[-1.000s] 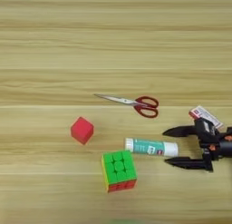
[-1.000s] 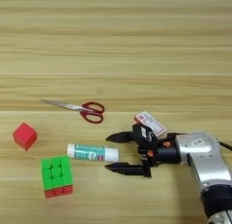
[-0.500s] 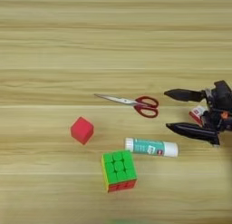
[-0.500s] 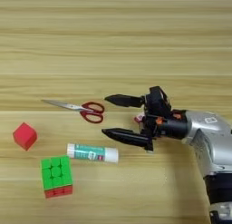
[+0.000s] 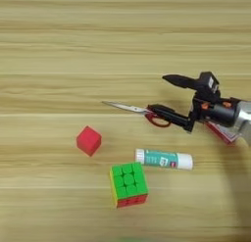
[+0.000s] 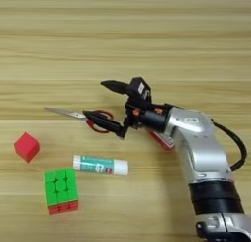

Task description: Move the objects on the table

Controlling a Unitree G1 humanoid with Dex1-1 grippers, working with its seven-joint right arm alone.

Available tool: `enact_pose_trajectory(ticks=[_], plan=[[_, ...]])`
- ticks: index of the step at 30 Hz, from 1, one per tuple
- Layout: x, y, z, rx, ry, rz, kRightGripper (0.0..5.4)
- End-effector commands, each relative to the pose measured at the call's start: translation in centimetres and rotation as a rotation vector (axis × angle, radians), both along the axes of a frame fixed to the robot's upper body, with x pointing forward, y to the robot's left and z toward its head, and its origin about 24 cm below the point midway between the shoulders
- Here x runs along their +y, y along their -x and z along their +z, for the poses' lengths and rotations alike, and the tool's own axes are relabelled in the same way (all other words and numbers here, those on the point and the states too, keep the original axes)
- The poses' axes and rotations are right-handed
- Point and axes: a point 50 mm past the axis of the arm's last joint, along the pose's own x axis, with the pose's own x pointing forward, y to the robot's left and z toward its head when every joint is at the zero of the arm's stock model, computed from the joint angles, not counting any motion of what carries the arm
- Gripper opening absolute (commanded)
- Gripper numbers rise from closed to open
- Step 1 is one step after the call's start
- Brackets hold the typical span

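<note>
Five objects on the bench (image 5: 59, 35); the tool (image 6: 104, 101) is at the scissors (image 5: 147, 112), fingers spread wide and gripping nothing. Lower finger lies over the red handle loops, upper finger hangs beyond them toward the far side; contact cannot be told.

Scissors lie flat near mid-bench, blades pointing to the robot's left. Judged light, stiff, thin; metal blades likely slippery, so take hold at the plastic handles or the pivot just beside them. Flatness makes the pinch awkward.

Glue stick (image 5: 163, 159) lies nearer the robot, apart from the tool: light, rigid, liable to roll. Puzzle cube (image 5: 128, 183) and red cube (image 5: 88, 140) sit further left. White-and-red box (image 6: 161, 139) is partly hidden under the forearm.
</note>
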Motion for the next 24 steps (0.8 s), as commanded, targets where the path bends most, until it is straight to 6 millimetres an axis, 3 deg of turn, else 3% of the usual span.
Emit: enact_pose_trajectory(ticks=[1, 12, 24], plan=[[0.3, -2.1, 2.1, -0.122, 0.104, -0.068, 5.36], [0.4, -5.2, -0.5, 0.027, 0.18, -0.203, 5.36], [0.0, -5.6, -2.5, 0.137, 0.249, -0.199, 5.36]])
